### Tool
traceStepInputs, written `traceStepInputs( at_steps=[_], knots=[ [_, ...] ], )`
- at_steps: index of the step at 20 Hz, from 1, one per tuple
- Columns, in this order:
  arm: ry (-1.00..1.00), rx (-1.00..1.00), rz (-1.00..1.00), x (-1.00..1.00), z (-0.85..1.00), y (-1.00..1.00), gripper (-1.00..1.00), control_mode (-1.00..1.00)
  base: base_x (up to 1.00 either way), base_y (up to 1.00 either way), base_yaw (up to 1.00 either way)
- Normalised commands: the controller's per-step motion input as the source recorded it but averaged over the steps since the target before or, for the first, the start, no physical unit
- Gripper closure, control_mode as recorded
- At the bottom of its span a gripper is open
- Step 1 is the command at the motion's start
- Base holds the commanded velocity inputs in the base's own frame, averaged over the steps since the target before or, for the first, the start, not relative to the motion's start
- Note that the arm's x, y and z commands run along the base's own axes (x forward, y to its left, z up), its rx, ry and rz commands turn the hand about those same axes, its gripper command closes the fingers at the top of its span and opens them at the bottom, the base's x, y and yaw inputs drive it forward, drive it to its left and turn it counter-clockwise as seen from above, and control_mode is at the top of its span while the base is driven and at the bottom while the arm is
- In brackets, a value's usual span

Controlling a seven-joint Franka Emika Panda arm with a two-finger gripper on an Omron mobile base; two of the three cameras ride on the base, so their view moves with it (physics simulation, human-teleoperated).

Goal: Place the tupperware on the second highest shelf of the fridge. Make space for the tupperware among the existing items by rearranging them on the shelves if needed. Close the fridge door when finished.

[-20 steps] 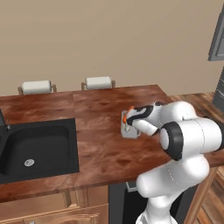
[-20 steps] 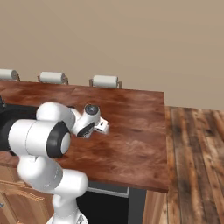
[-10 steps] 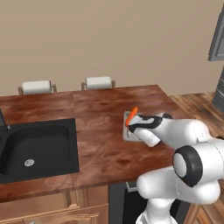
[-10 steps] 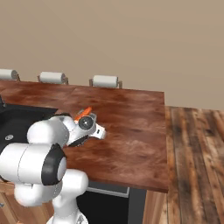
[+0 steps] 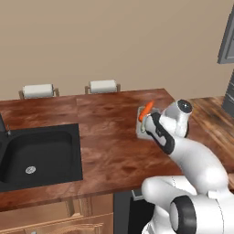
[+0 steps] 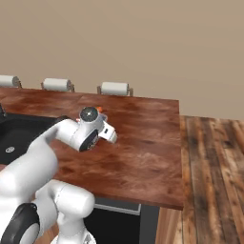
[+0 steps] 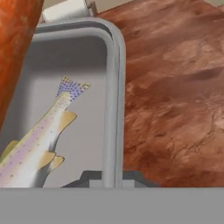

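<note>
The tupperware (image 5: 140,127) is a small grey container at the right part of the wooden counter (image 5: 109,151), with an orange carrot (image 5: 146,111) sticking out of it. My gripper (image 5: 149,130) reaches down onto its rim. In the hand view the tupperware (image 7: 78,65) holds a fish (image 7: 35,140) and the carrot (image 7: 17,39). There my gripper (image 7: 112,177) is shut on the container's right wall, one fingertip on each side. A bit of the carrot (image 6: 99,109) peeks out behind my hand in the right base view. The fridge is out of view.
A black sink (image 5: 41,153) is set into the counter at the left. Three padded stool backs (image 5: 39,90) (image 5: 103,86) stand along the back edge. The counter ends at the right, with wooden floor (image 6: 209,181) beyond. A grey panel (image 5: 227,41) hangs at the far right.
My arm has swung its elbow down and to the right, with the gripper staying on the tupperware. The tupperware has shifted slightly right and away.
</note>
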Motion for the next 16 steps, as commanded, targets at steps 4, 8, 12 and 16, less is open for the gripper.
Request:
traceStepInputs(
  at_steps=[4,8,12,16],
  knots=[
    [0.29,0.00,-0.05,-0.31,0.99,-0.43,1.00,-1.00,0.00,0.00,0.00],
    [0.04,0.00,0.00,-0.68,0.45,-0.17,1.00,-1.00,0.00,0.00,0.00],
    [-0.10,0.00,0.08,-0.87,0.00,-0.01,1.00,-1.00,0.00,0.00,0.00],
    [-0.16,0.00,0.13,-0.86,0.00,0.00,1.00,-1.00,0.00,0.00,0.00]
  ],
)
